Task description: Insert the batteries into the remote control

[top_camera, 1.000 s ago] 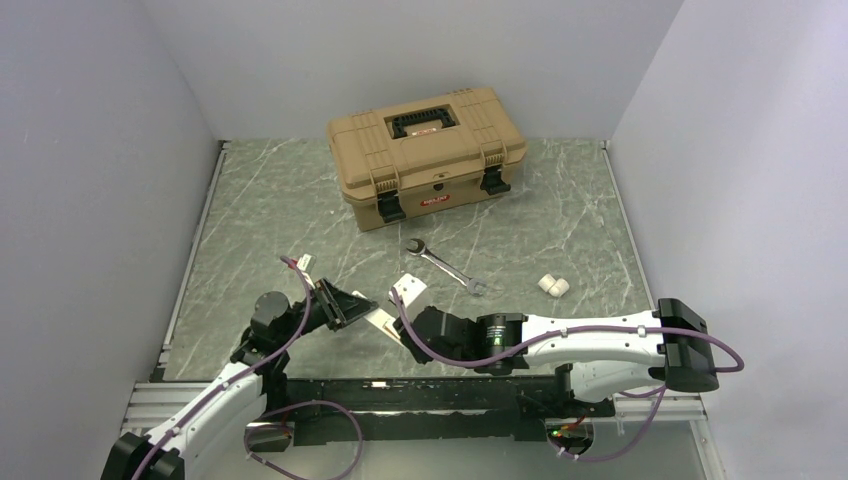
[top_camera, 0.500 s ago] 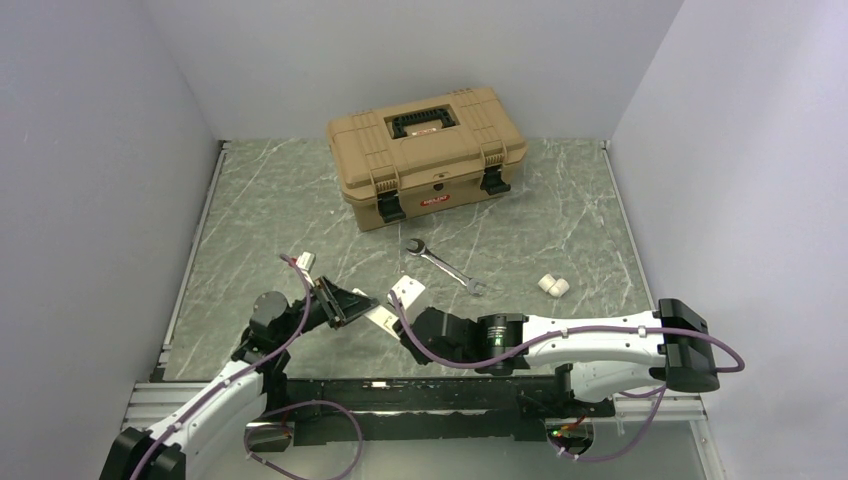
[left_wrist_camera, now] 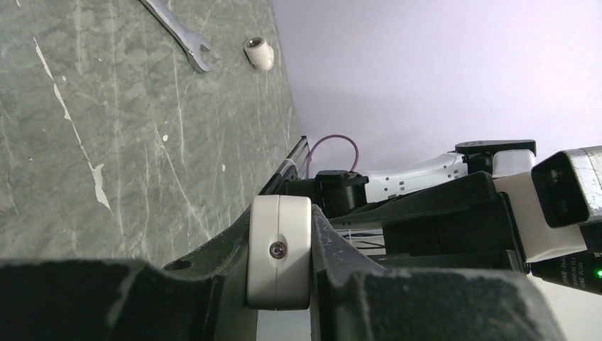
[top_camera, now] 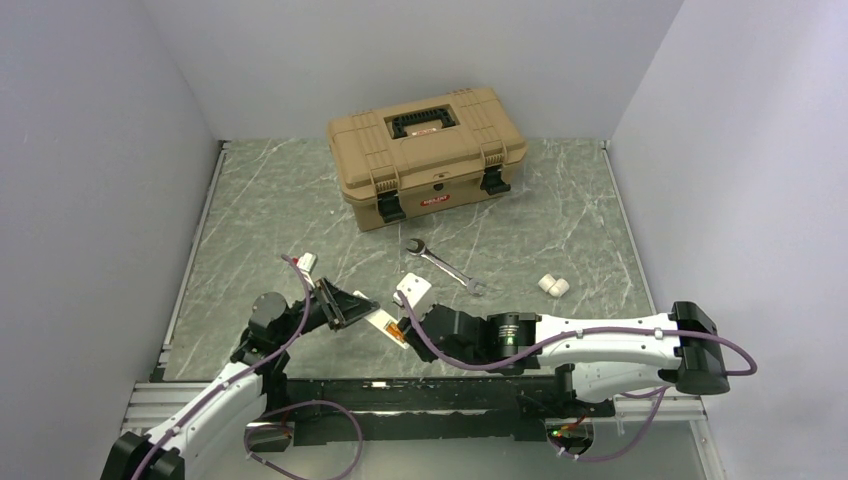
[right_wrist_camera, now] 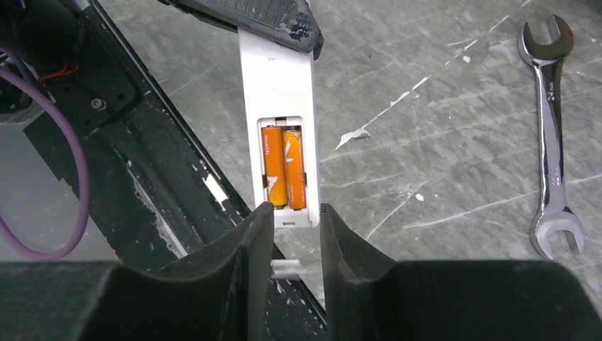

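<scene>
Left arm: the left gripper [top_camera: 352, 304] is seen raised over the near edge of the table [top_camera: 280, 200], its jaws clenched. In the left wrist view one end of the remote control [right_wrist_camera: 278, 78] is pinched flat between the two black fingers [left_wrist_camera: 213, 284], a small infrared LED showing in the white end face.

The remote control is carried by that grip near the front middle of the table, just past the black rail, and is stretched from the left gripper across to the right one. Its back is turned toward the right wrist camera. The recess is uncovered, and two orange batteries [right_wrist_camera: 284, 167] are lodged in it side by side, lengthwise.

Right arm: the right gripper [right_wrist_camera: 292, 213] is set at the remote's free end. Whether its fingers press on the remote cannot be told. A small white piece is glimpsed between the fingers, just off the remote's end; it is not identified.

At the back, a tan toolbox [top_camera: 425, 150] is closed, its black latches down.

Right of the grippers, a steel wrench [right_wrist_camera: 552, 142] is laid flat on the table. Further right, a small white fitting [top_camera: 553, 286] is lying well apart from it.
</scene>
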Robot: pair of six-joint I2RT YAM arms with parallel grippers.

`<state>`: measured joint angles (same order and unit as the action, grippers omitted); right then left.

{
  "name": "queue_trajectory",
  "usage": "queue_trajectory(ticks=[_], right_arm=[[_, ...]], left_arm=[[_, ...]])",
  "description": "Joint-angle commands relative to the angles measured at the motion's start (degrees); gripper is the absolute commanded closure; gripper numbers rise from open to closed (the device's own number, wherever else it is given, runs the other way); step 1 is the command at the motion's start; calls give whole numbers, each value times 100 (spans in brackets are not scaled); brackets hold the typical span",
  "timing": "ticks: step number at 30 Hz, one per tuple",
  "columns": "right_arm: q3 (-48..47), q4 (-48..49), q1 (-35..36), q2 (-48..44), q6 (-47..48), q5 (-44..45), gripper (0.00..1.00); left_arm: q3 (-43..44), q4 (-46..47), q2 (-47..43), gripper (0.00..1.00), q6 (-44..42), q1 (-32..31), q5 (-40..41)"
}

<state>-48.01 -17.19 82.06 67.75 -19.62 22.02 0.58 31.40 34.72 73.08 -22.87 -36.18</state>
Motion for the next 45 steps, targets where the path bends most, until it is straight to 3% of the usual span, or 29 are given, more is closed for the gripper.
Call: queue_trajectory(ticks=[1, 5, 10, 14, 22, 29, 33, 35, 41, 45], right_arm=[[10, 75, 29, -195, 169, 63, 67], [22, 65, 29, -243, 101, 134, 67], [423, -23, 29, -598, -475, 257, 60], [877, -280, 28, -908, -1394, 233, 54], [1179, -1751, 473, -863, -3951, -171, 49], [447, -3610, 1283, 59, -6941, 57, 42], [-57, -4370, 1655, 514, -8040, -2, 36], [-11, -4288, 1801, 484, -8410, -14, 35], [1105, -2814, 1823, -195, -9031, -186, 35], [1050, -2582, 1855, -82, -8231, 28, 37]], left_arm=[[-237, 359, 61, 100, 23, -24, -176], [-160, 160, 129, 100, -208, -24, -98], [340, -1499, -140, 100, -1142, -24, 363], [591, -2187, -357, 100, -1568, -15, 577], [544, -2059, -223, 100, -1555, -7, 510], [548, -1901, -131, 100, -1513, -7, 488], [521, -1760, -83, 100, -1470, -7, 405], [510, -1736, -96, 100, -1463, -7, 382], [463, -1698, -130, 100, -1450, -7, 341], [407, -1697, -180, 100, -1441, -7, 330]])
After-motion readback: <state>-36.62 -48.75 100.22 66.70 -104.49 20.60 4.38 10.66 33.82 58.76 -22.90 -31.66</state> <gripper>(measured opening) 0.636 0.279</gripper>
